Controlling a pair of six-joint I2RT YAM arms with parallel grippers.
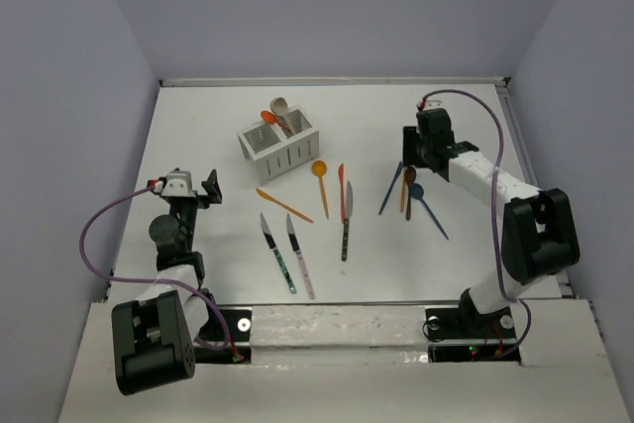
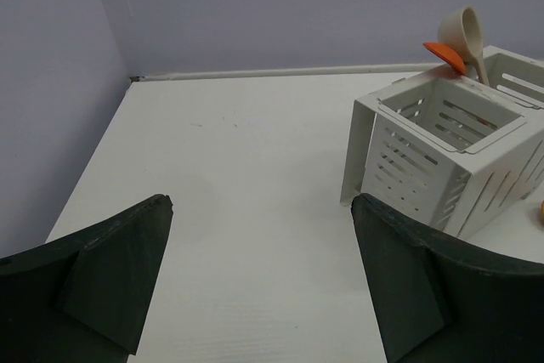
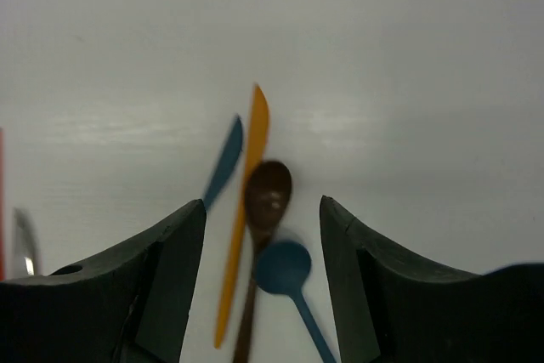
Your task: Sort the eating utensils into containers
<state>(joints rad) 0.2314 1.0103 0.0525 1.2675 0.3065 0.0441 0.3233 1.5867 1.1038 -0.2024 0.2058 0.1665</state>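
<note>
1. The white perforated caddy (image 1: 297, 154) stands toward the far middle of the table (image 1: 198, 126), turned at an angle to the table's edges. In its compartment farther from the left arm, an orange spoon (image 1: 269, 118) and a beige spoon (image 1: 280, 106) stand handles down, bowls up (the beige bowl rises above the orange one).
2. Just right of the caddy lies a loose orange spoon (image 1: 319, 169), with its bowl at the far end and its handle running toward the near edge.
3. An orange knife (image 1: 284, 205) lies diagonally, from far-left to near-right.
4. A red-orange knife (image 1: 341, 190) and a grey-bladed knife (image 1: 347, 217) lie side by side. Their long axes run far to near, with the tips at the far end.
5. Nearer the arms lie a teal-handled knife (image 1: 278, 255) and a pink-handled knife (image 1: 300, 263). Both have grey blades and are almost parallel, blades pointing far-left.
6. A cluster sits on the right:
   - a blue knife (image 3: 223, 167) leaning left;
   - a slim orange knife (image 3: 242, 210) beside it, tip far;
   - a brown spoon (image 3: 269, 191), bowl far;
   - a blue spoon (image 3: 283, 268), its bowl just below the brown bowl and its handle angled near-right.
7. The right gripper (image 3: 262, 206) hangs over the far end of this cluster, jaws parted, with nothing between them.
8. The left gripper (image 2: 262, 206) is raised over the table left of the caddy, jaws spread wide and holding nothing.
</note>
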